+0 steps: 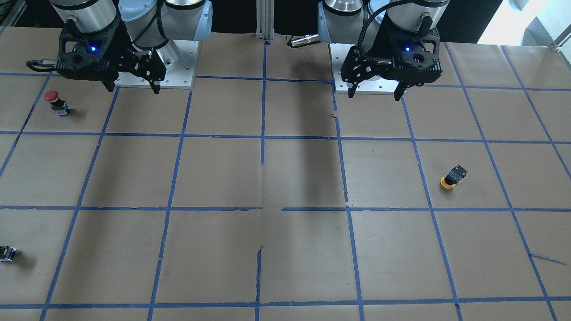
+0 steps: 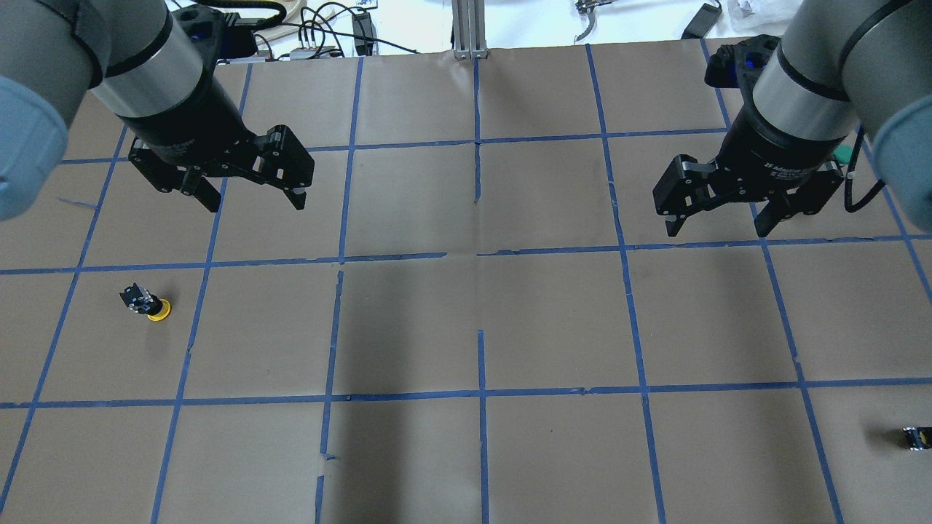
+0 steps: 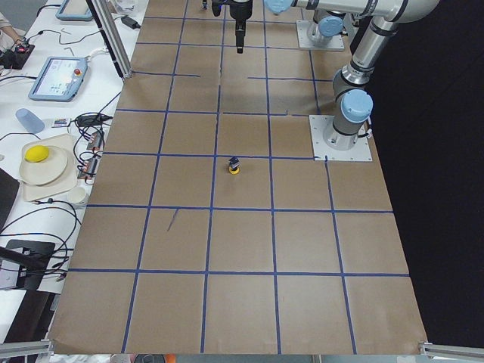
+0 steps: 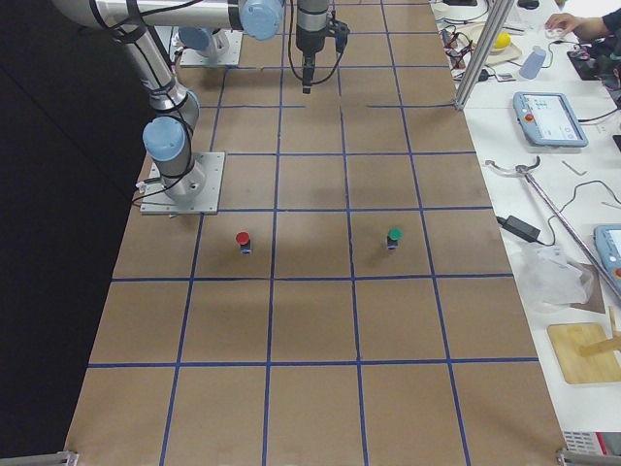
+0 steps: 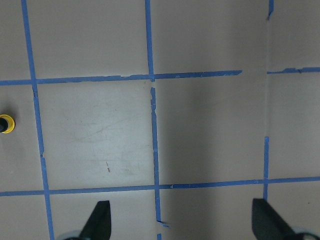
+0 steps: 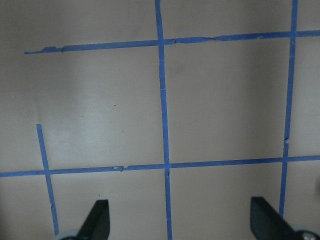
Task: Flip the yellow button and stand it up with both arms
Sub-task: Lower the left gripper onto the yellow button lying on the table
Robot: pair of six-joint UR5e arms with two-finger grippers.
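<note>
FRONT VIEW
- L gripper (image 1: 374,94): hangs high near its base, fingers apart, nothing held. Reads as a ready pose, no approach begun.
- R gripper (image 1: 133,89): same pose on the opp. side, fingers apart, nothing held.
- yellow button (image 1: 451,177): on the table (image 1: 290,178), on the L arm's side, well apart from both grippers. L arm prob. the first to reach it.
- red button (image 1: 55,101): near the R gripper's side, not the task item.
- switch block (image 1: 6,253): cap out of frame, at the view's far-left edge.

OVERHEAD
- yellow button (image 2: 145,302): inside a taped square, fwd of the L gripper (image 2: 256,205) and off to its outer side, touching no tape line.
- R gripper (image 2: 715,231): far across the table from it.

LEFT EXT.
- yellow button (image 3: 235,165): round yellow mushroom cap at the bottom, black/grey boxy body above. Seems to rest cap-down, hence the flip.

RIGHT EXT.
- red button (image 4: 243,240), green button (image 4: 394,236): both upright, well apart. Yellow one not made out here.

L WRIST
- yellow button (image 5: 6,123): cap rim at the frame's left edge, off-centre, so not lined up for a grasp. Claw spread wide.

R WRIST
- view: brown paper and blue tape only. Claw spread wide.
</note>
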